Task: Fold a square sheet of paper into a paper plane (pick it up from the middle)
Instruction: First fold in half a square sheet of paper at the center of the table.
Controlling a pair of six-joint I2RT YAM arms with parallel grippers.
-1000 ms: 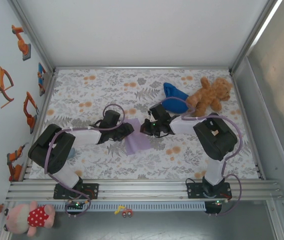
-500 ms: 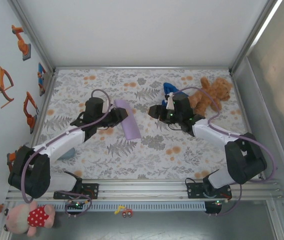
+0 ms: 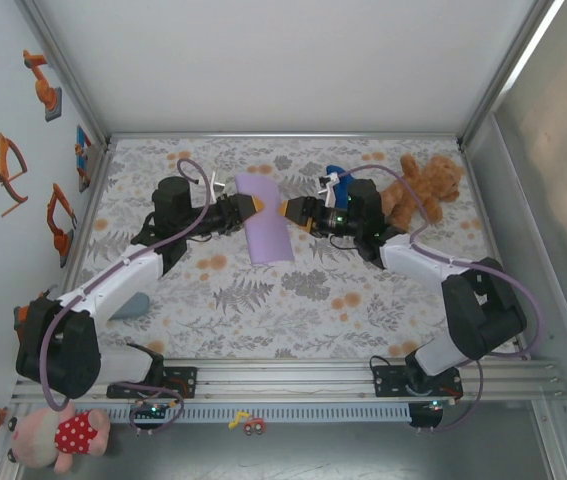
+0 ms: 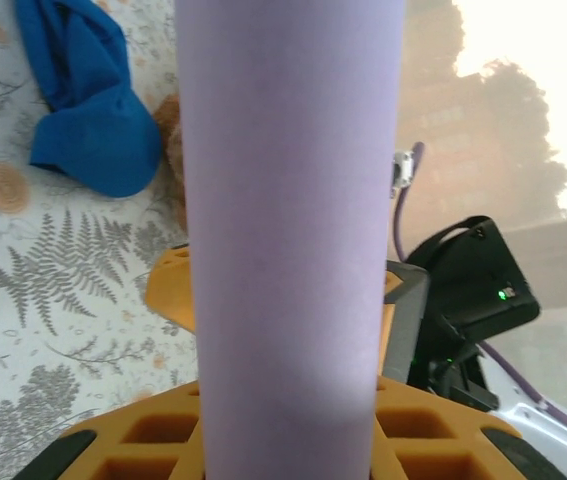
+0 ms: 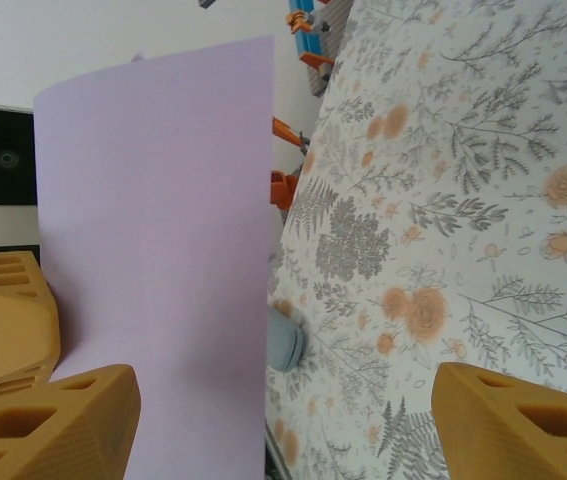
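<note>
Both arms stretch forward over the floral worktop (image 3: 283, 300), wrists turned inward so the grippers nearly meet. The left gripper (image 3: 247, 206) pinches the lavender sheet of paper (image 3: 266, 228) between them. The right gripper (image 3: 296, 212) gapes wide, holding nothing. The left wrist view (closer than overhead) shows the sheet rising from its clamped fingers.

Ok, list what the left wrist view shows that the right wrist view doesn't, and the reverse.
Left wrist, not right wrist: the blue cloth, and the right arm's black housing with a green light, behind the paper. Right wrist, not left wrist: the left arm's camera block, a grey-blue object, and wall stickers. Shared: the lavender paper standing close to the lens, the floral table cover, and orange end effector fingers at the bottom edge.
</note>
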